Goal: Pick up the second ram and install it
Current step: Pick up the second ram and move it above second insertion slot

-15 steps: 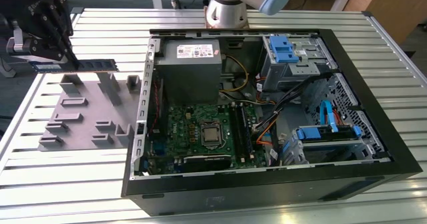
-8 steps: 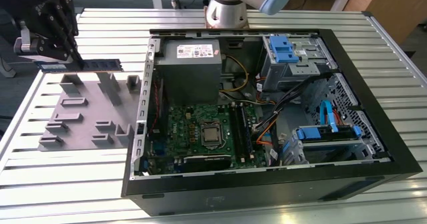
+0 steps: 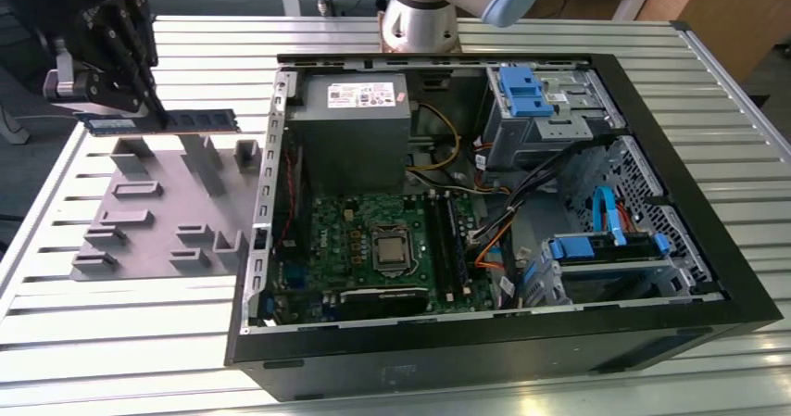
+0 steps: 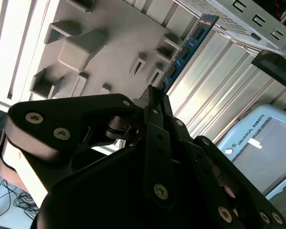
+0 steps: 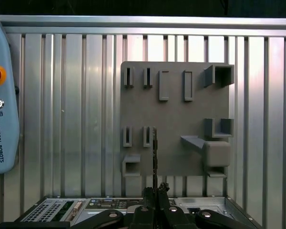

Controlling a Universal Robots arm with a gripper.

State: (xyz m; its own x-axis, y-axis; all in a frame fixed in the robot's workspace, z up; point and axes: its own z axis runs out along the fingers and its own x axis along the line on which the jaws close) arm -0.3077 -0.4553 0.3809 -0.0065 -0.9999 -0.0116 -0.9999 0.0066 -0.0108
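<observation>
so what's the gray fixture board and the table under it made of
Gray fixture board: looks like matte molded or printed plastic, uniform dull gray with no glare. Table: likely bare metal, ribbed slats with bright streaky reflections.

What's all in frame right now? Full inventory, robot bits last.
second ram: 1, blue, held over the fixture plate
fixture plate: 1, grey, on the table, to the exterior view's left of the PC case
PC case: 1, black, side open, on the table
motherboard: 1, green, inside the PC case
drive brackets: 2, blue, inside the PC case, towards the exterior view's right
pendant: 1, light blue with a red button, off to one side of the fixture plate
table: 1, silver, slatted
arm: 1, silver-grey, behind the PC case
gripper: 1, black, shut on the second ram
</observation>
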